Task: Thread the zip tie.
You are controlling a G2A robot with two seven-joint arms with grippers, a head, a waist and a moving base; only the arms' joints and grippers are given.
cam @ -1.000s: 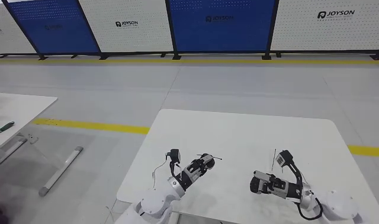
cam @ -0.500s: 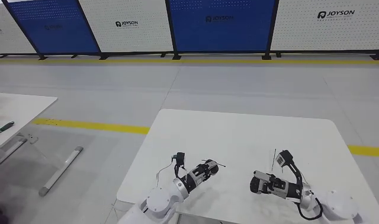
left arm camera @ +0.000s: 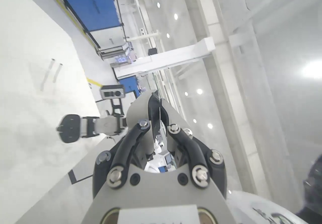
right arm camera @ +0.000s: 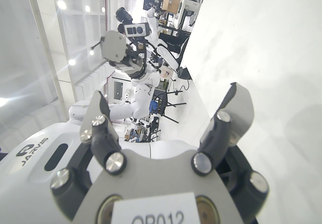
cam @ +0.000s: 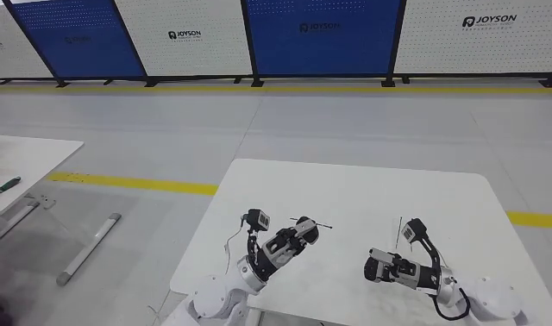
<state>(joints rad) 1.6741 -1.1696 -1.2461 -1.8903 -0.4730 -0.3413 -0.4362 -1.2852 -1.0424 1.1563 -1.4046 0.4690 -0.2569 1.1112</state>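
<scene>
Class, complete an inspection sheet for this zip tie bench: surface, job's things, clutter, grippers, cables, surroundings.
Surface: white table, plain top.
Job's things: black zip tie pinched in the left gripper.
Clutter: thin dark strip on the table by the right arm; kind unclear.
Grippers: left shut on the zip tie, above the table; right gripper open, holding nothing.
Cables: thin wire looping beside the left wrist.
Surroundings: blue and white panels, yellow floor line, second table.
</scene>
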